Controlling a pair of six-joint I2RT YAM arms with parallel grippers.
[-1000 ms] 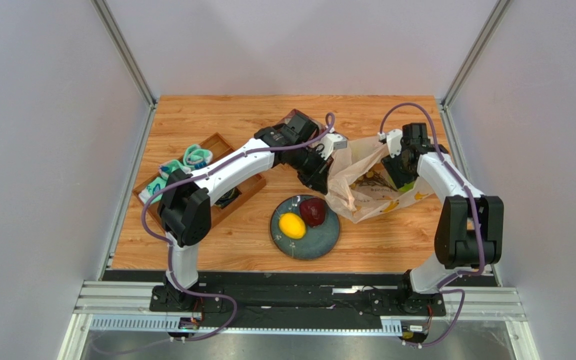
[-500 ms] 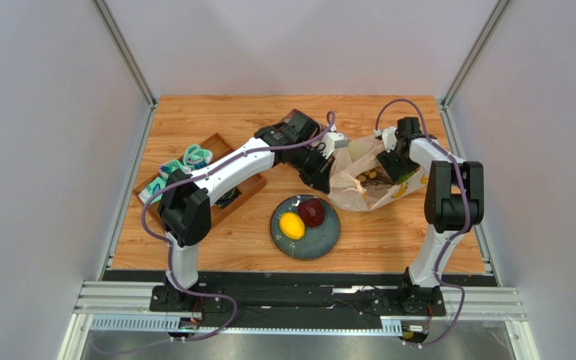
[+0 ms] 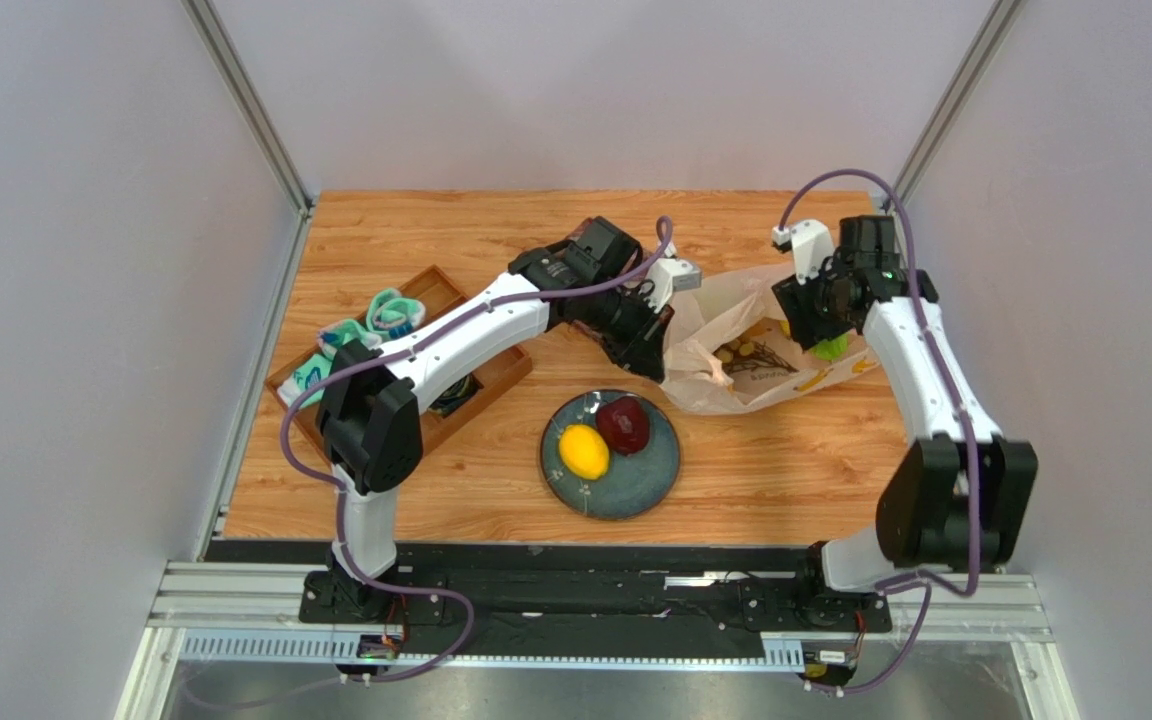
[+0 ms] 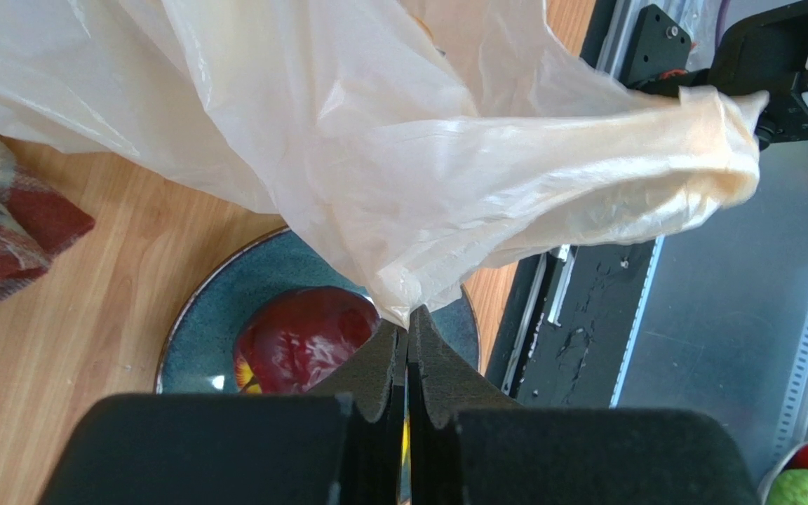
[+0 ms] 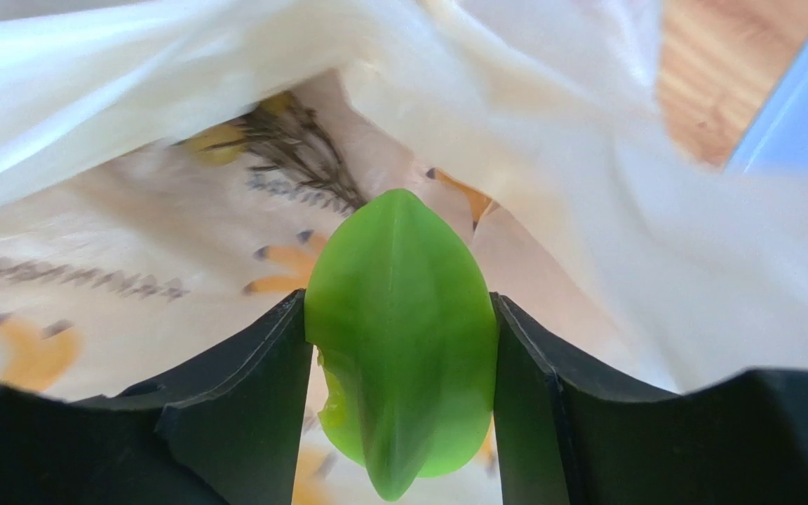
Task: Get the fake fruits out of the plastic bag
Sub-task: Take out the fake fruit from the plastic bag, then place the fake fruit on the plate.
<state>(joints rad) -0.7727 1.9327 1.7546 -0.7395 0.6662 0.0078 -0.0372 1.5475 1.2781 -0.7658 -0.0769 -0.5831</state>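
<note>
- Standing by the counter [image 3: 432, 225], I see the right gripper [image 5: 398, 316] clamped on a smooth green fruit [image 5: 403, 253], one black finger pressed to each side of it.
- That fruit sits just over the printed inside of the bag [image 3: 732, 323], with pale film rising around and above it.
- The bag lies crumpled on the far right part of the counter, just behind the plate [image 3: 555, 468], its mouth pulled open between the two arms.
- The left gripper [image 4: 408, 339] is closed tight, pinching a fold of the bag's thin edge and holding it up off the counter.
- Some small yellowish pieces show inside the open bag; I cannot tell what they are.
- On the blue-grey plate rest a yellow lemon [image 3: 584, 450] and a dark red fruit [image 3: 626, 423], touching each other.
- A red plaid cloth [image 4: 8, 242] lies on the counter beside the plate, partly under the bag.
- A wooden tray [image 3: 455, 293] sits at the left, well apart from the bag.
</note>
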